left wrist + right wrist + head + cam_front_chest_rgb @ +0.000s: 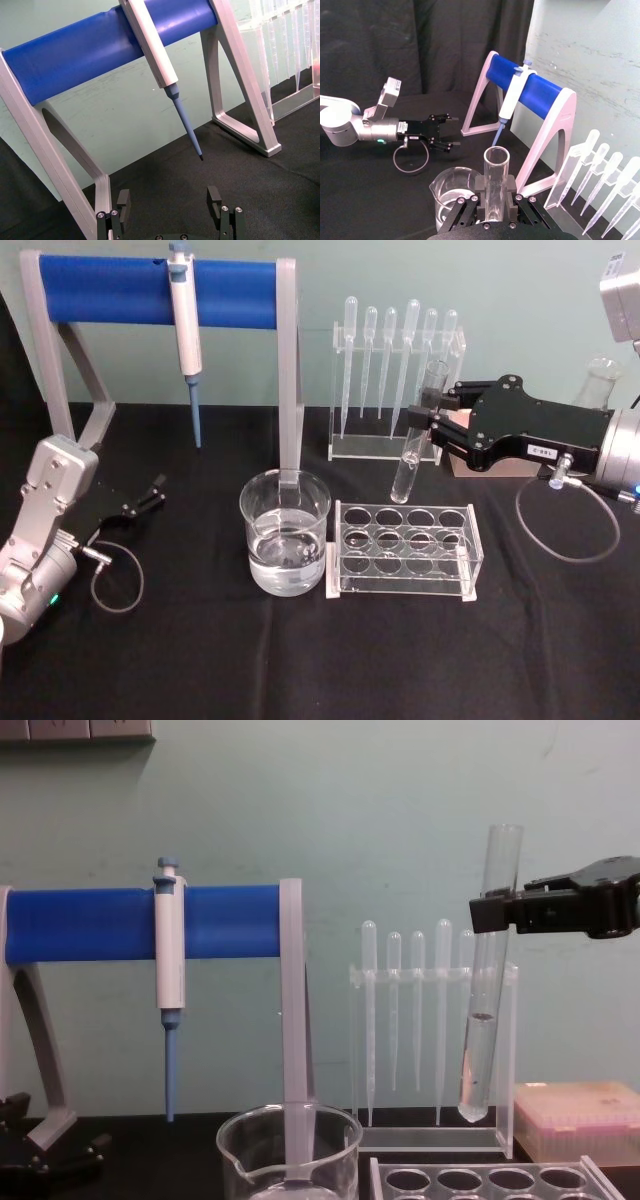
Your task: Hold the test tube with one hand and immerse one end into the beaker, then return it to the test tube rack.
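Your right claw [432, 420] was clamped on the test tube [413, 450], gripping it a little below the mouth. It held the tube in the air over the table [300, 670], behind the test tube rack [404, 531] and in front of the stand of pipettes [395, 390]. Your left claw [150, 495] lay parked low at the table's left side with its fingers [215, 197] apart and nothing between them.

As for progress, you had the tube out of the rack, and all the holes I could see stood empty. The rounded end was in neither the beaker [285, 530] nor a rack hole. The beaker stood just left of the rack, partly filled with clear liquid, and the tube was off to its right and farther back. I could not tell whether the dip had been made. If not, you had to carry the tube left, lower its end into the liquid, lift it, then seat it in a hole.

The tube looked long, thin and clear. It hung nearly upright with a slight lean, mouth up and round bottom down. From the chest view its lower part seemed to hold a little clear liquid, with a dark line at the level.
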Motion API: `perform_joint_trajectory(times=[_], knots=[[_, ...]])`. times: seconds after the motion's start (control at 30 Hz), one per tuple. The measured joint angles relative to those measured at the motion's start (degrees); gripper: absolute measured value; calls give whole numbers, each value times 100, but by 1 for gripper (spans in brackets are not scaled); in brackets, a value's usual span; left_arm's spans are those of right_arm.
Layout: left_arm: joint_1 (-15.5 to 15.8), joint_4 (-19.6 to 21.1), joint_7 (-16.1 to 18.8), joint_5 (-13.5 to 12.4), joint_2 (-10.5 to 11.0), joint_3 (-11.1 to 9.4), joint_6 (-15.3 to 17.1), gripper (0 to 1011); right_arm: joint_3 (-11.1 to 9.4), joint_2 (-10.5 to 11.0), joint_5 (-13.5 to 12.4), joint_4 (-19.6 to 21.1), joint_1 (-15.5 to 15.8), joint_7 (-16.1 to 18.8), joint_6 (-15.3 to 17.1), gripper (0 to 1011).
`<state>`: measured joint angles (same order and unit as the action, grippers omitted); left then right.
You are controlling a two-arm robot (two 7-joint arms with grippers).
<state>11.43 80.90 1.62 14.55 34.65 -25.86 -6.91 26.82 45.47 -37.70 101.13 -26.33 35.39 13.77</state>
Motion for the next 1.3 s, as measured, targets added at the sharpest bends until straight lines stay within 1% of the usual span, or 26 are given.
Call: perform_joint_trajectory(times=[0.33,0.57,0.67,0.77,0.9,1.1,1.3], knots=[[0,0,0,0,0,0,0,1000,6,0,-12,0,-10,0,-1,234],[0,0,0,0,0,0,0,1000,58,-81,-122,21,-140,30,19,234],[0,0,0,0,0,0,0,1000,151,-187,-179,46,-277,35,93,234],[0,0,0,0,0,0,0,1000,226,-256,-189,61,-362,30,136,234],[0,0,0,0,0,0,0,1000,385,-396,-182,64,-509,-7,211,234],[0,0,0,0,0,0,0,1000,673,-674,-154,-159,-790,-59,373,234],[0,0,0,0,0,0,0,1000,855,-877,-155,-358,-979,-70,463,234]])
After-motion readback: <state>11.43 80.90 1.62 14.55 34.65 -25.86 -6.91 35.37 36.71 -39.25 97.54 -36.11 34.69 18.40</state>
